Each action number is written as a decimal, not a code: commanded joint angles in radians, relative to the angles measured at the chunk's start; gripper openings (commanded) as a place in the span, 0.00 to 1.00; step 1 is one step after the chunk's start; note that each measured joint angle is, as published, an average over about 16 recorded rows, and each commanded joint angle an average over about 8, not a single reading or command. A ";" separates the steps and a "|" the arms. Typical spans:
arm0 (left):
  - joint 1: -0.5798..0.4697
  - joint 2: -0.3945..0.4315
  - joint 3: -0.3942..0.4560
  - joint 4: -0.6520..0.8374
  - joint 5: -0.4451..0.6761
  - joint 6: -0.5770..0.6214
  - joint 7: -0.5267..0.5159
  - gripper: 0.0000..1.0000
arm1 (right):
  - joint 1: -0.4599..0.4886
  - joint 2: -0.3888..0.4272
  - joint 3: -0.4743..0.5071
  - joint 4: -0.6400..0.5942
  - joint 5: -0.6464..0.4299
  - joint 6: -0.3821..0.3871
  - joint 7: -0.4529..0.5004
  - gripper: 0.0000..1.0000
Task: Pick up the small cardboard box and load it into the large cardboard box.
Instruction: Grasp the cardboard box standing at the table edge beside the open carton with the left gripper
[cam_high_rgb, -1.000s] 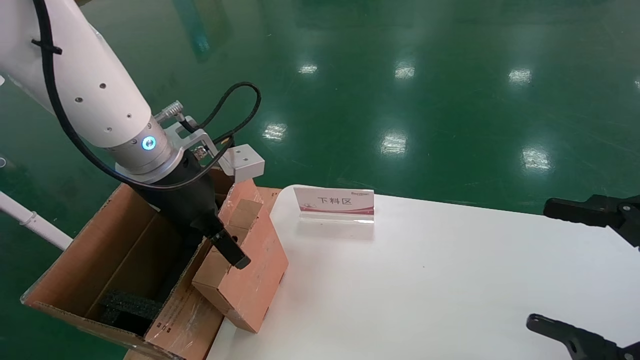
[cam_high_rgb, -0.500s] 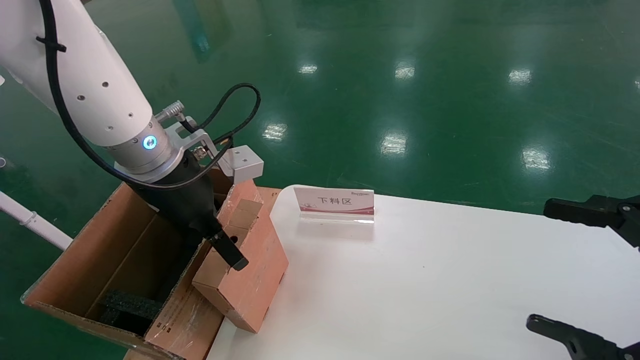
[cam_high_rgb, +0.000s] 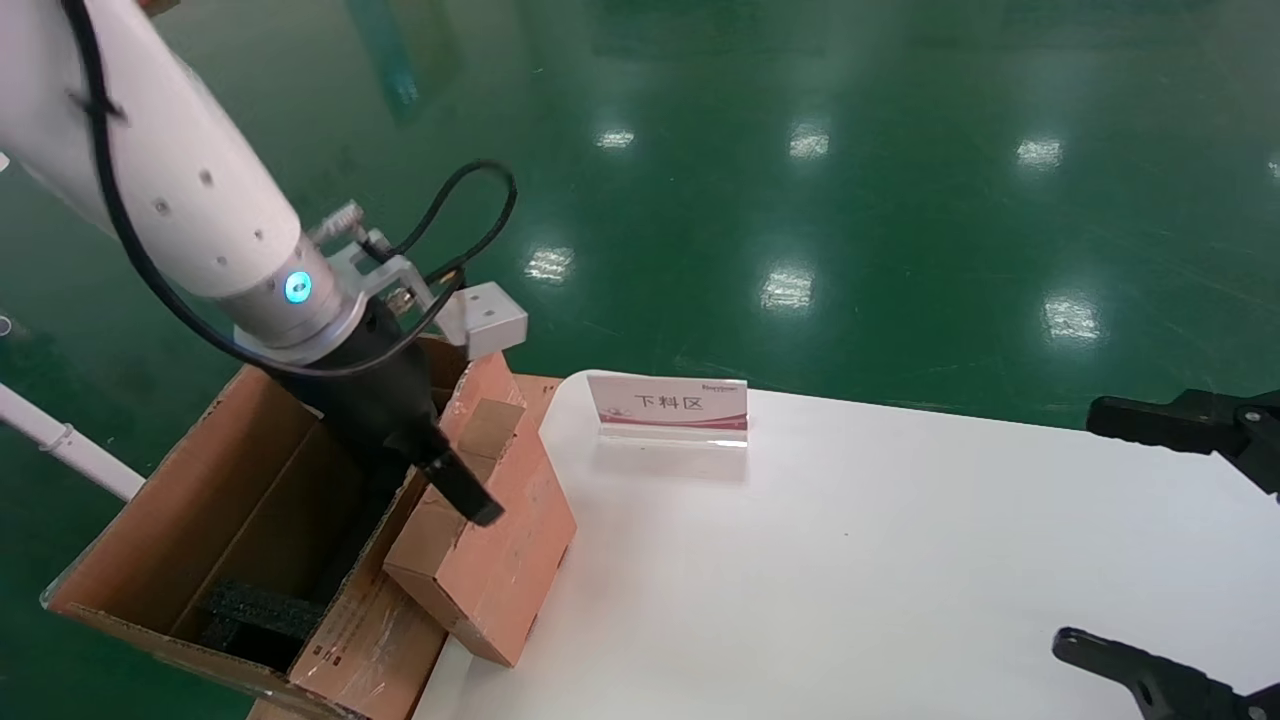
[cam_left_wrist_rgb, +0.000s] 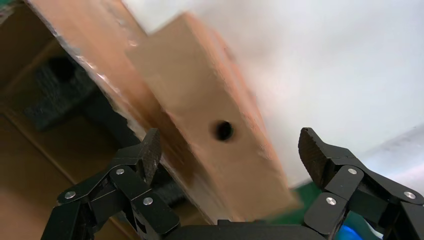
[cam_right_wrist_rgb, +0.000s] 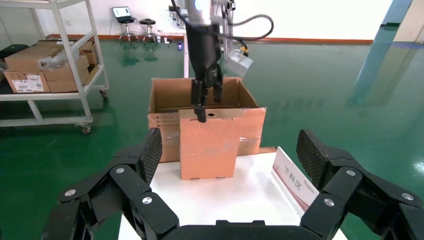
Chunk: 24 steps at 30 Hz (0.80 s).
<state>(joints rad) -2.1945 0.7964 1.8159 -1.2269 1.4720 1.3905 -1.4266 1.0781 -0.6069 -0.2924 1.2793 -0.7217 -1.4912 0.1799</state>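
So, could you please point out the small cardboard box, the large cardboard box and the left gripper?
small cardboard box (cam_high_rgb: 500, 570), head view, reddish side face.
large cardboard box (cam_high_rgb: 250, 480), head view, inner wall.
left gripper (cam_left_wrist_rgb: 230, 150), left wrist view, between its open fingertips.

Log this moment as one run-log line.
left gripper: open, straddling small box | small box: on table edge, against large box | right gripper: open, idle

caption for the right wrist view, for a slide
Left gripper open over the small cardboard box leaning on the large cardboard box.

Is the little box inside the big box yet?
Not yet. The small box stands on the table, leaning against the big box, with the left gripper open around its top.
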 joint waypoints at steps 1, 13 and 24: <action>0.060 -0.017 0.015 0.035 0.028 -0.066 0.043 1.00 | 0.000 0.000 0.000 0.000 0.000 0.000 0.000 1.00; 0.093 0.003 0.004 0.134 -0.012 -0.078 0.140 1.00 | 0.000 0.000 -0.001 0.000 0.001 0.000 0.000 1.00; 0.086 0.008 -0.005 0.142 -0.031 -0.070 0.148 0.55 | 0.000 0.000 -0.001 0.000 0.001 0.000 -0.001 1.00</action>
<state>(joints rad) -2.1068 0.8040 1.8117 -1.0854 1.4433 1.3190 -1.2778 1.0782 -0.6064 -0.2933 1.2789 -0.7211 -1.4907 0.1792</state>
